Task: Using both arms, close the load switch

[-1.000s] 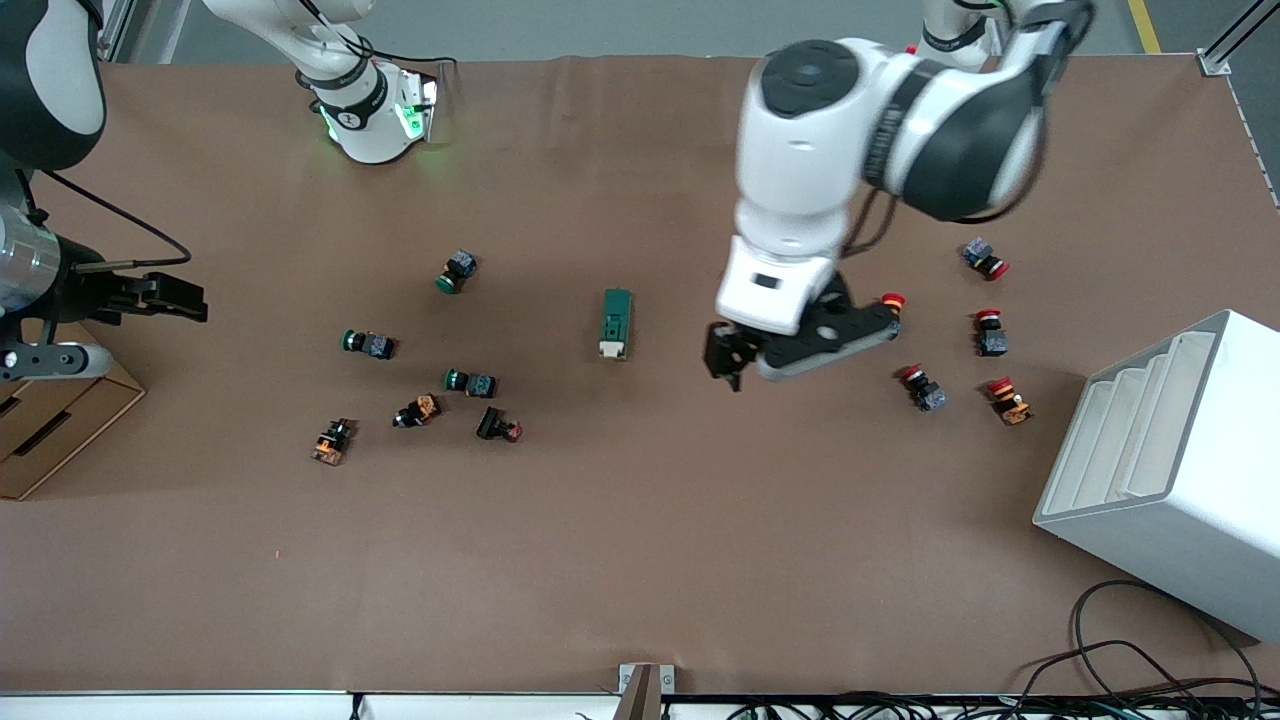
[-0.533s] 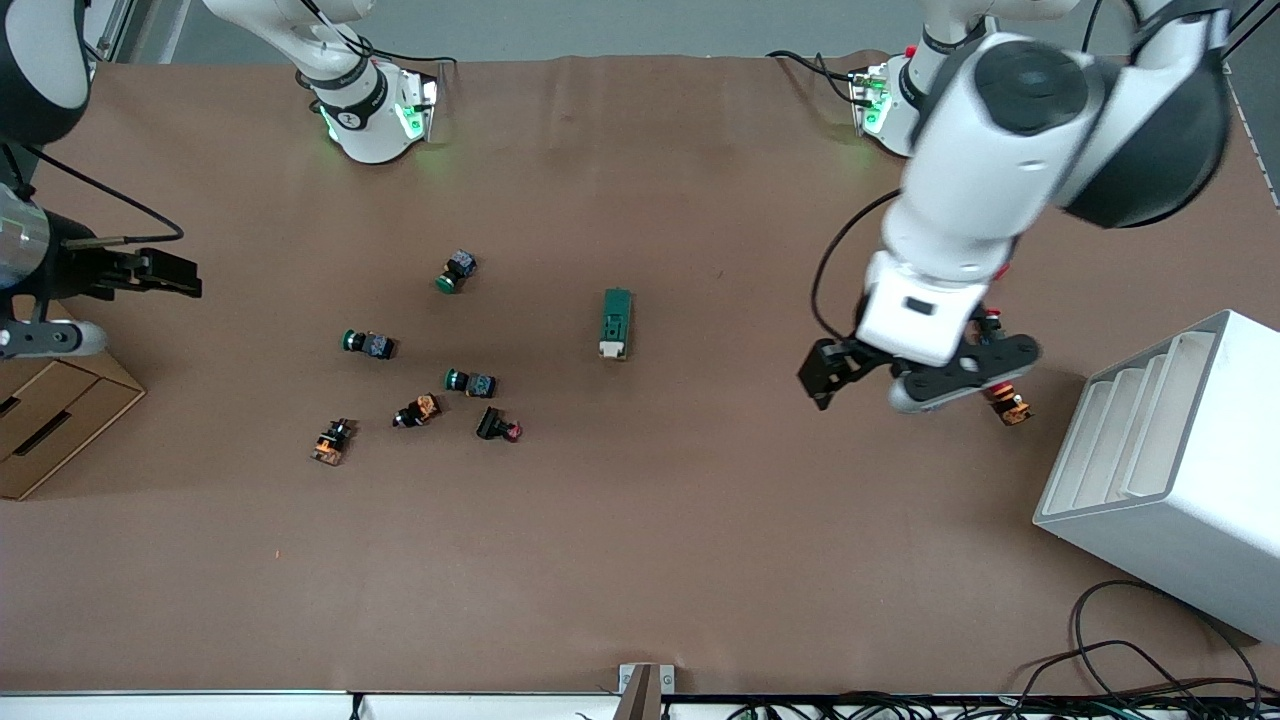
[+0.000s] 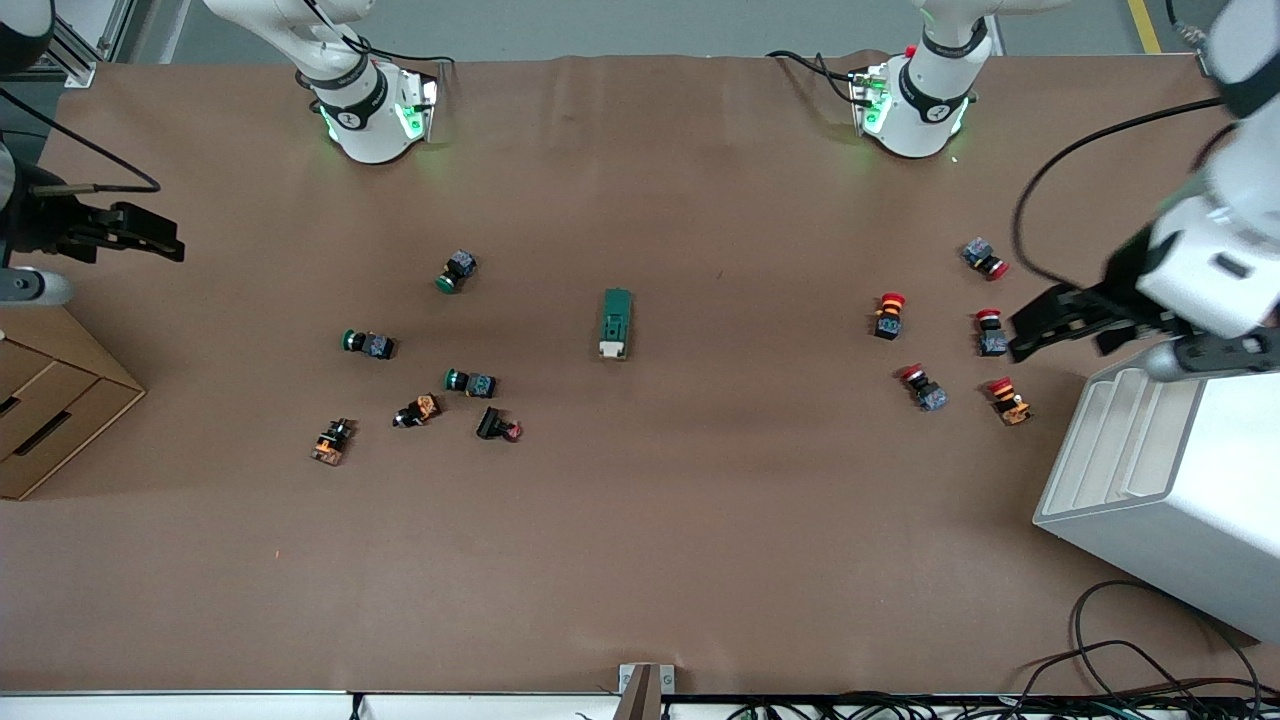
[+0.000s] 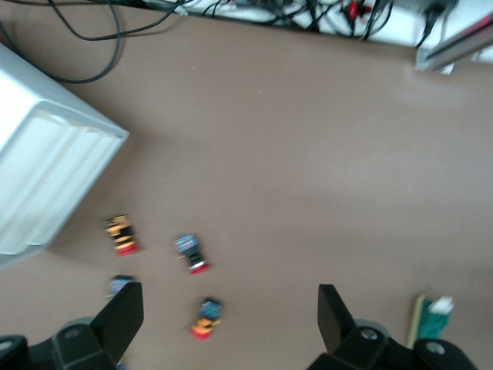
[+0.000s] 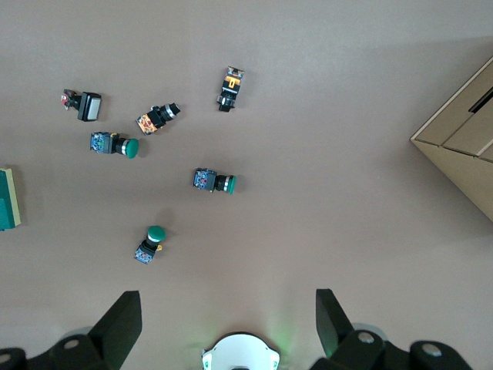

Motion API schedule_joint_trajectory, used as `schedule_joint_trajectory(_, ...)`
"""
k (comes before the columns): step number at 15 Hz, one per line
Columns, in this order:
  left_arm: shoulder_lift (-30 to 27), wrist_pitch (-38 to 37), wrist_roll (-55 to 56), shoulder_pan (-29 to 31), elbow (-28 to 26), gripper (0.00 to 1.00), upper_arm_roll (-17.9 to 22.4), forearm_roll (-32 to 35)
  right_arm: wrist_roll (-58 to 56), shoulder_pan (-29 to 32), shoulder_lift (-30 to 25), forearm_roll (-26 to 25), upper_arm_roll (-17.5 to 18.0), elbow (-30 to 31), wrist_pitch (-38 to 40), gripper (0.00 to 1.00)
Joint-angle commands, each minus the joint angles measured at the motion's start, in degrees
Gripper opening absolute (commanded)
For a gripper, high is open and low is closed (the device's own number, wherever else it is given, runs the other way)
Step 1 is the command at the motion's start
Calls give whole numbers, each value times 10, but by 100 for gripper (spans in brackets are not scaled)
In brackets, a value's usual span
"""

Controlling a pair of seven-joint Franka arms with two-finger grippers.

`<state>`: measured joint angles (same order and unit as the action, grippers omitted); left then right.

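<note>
Table cover [image 3: 640,560]: matt brown, paper-like sheet, faint creases near the top of the front view. Load switch [image 3: 616,322]: dark green plastic, dull sheen, cream tab at its lower end. Push-buttons [image 3: 465,381]: small plastic bodies, caps slightly glossy (green at centre-left of the front view, red at the right). Arms [image 3: 355,95]: smooth white glossy shells with black bands. Rack [image 3: 1165,480], lower right: white, smooth, satin finish. Box [image 3: 50,415], left edge: plain brown corrugated cardboard, matt. Left gripper [image 4: 227,320] and right gripper [image 5: 223,320]: matt black fingers, look like plastic. Cables [image 3: 1130,650], lower right: black, slightly shiny.
</note>
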<state>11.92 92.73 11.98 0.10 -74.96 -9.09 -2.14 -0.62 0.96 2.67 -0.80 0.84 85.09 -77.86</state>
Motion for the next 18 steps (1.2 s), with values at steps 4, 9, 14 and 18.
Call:
schedule_joint_trajectory(4,-61,-57,-59,17,-35,100,16,-13,1,8,-77,12,1,54,-13,100)
schedule_joint_trajectory(9,-113,-100,-64,34,-73,100,13,-18,2,6,-94,13,1,76,-27,100)
schedule_joint_trajectory(14,-178,-101,-100,19,-153,100,13,-18,3,5,-117,31,-13,109,-47,100)
schedule_joint_trajectory(18,-216,-99,-89,-3,-190,100,21,-12,0,3,-120,31,-15,109,-45,100)
